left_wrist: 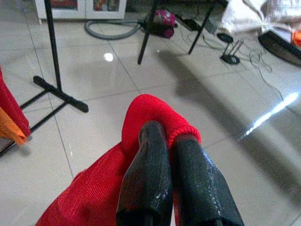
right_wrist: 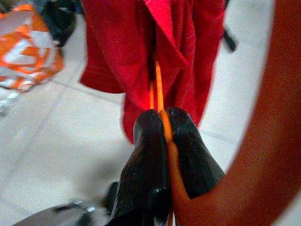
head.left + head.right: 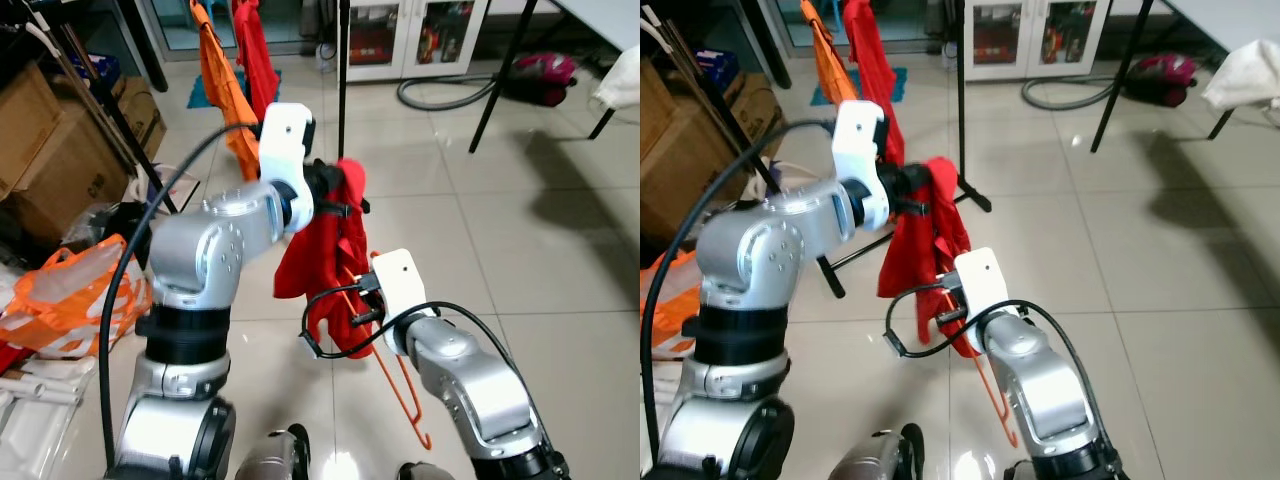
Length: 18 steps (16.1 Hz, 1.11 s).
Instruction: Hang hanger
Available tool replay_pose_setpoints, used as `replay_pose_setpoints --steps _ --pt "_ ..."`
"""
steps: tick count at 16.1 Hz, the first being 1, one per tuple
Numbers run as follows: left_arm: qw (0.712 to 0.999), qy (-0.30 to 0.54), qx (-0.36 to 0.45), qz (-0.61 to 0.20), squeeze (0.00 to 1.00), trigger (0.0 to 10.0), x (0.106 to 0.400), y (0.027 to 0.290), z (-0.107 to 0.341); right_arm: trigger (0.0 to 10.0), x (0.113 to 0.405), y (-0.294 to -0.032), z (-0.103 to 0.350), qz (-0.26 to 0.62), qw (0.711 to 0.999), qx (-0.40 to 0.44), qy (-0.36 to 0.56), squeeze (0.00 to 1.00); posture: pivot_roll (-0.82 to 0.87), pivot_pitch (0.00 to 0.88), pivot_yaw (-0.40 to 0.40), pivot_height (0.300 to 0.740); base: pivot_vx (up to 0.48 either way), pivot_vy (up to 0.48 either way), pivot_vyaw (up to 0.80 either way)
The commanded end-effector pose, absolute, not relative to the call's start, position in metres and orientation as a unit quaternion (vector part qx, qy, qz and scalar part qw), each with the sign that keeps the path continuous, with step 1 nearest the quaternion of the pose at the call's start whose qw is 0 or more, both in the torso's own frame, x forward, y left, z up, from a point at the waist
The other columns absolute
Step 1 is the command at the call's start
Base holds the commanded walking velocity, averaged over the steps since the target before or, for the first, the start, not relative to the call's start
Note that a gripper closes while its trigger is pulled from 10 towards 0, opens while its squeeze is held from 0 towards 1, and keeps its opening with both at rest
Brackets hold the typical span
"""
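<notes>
Closest in, right gripper point(image 2: 162, 127) is pinching the orange hanger point(image 3: 400, 385) low down; left gripper point(image 1: 171, 150) is clamping the red garment point(image 3: 335, 255) above. Rack pole point(image 3: 342, 80) is standing well beyond; the thin wire risks slipping out.

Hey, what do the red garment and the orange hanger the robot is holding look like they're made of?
Red garment: looks like knitted fabric, matte; fine ribbed weave shows where the left tool pinches it. Orange hanger: thin, smooth rod, probably plastic or coated wire; it is too slim and blurred at the right tool to tell which.
</notes>
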<state>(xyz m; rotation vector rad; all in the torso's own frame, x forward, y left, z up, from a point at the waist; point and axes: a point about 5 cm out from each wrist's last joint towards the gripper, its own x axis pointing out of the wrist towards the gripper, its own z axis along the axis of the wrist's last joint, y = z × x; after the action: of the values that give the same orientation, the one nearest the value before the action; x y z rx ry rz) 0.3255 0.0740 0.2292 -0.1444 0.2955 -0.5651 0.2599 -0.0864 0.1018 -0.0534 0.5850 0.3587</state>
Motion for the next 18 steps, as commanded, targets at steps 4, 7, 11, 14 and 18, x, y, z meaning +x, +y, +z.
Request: replay_pose_setpoints --steps 4,7,11,14,18 --pt "0.944 0.103 -0.063 -0.307 0.0 10.0 0.312 0.072 0.246 10.0 0.261 -0.112 0.08 0.071 0.914 0.193 0.349 0.0 -0.03 0.113 0.031 0.74 0.0 0.0 0.0" --pt "0.943 0.104 -0.055 -0.312 0.0 10.0 0.302 0.076 0.245 10.0 0.266 -0.118 0.071 -0.022 0.864 0.36 0.35 0.0 -0.03 0.115 0.027 0.74 0.0 0.0 0.0" --pt "0.951 0.105 -0.041 -0.287 0.0 10.0 0.305 0.087 0.243 10.0 0.273 -0.135 0.071 -0.128 0.799 0.484 0.334 0.0 -0.02 0.115 0.029 0.74 0.0 0.0 0.0" --pt "0.97 0.093 0.028 -0.222 0.0 10.0 0.322 0.107 0.227 10.0 0.282 -0.144 0.1 -0.177 0.743 0.583 0.275 0.0 -0.04 0.11 0.035 0.74 0.0 0.0 0.0" --pt "0.967 0.066 0.07 -0.237 0.0 10.0 0.321 0.102 0.218 10.0 0.286 -0.152 0.126 -0.208 0.7 0.647 0.218 0.0 -0.06 0.11 0.046 0.74 0.0 0.0 0.0"
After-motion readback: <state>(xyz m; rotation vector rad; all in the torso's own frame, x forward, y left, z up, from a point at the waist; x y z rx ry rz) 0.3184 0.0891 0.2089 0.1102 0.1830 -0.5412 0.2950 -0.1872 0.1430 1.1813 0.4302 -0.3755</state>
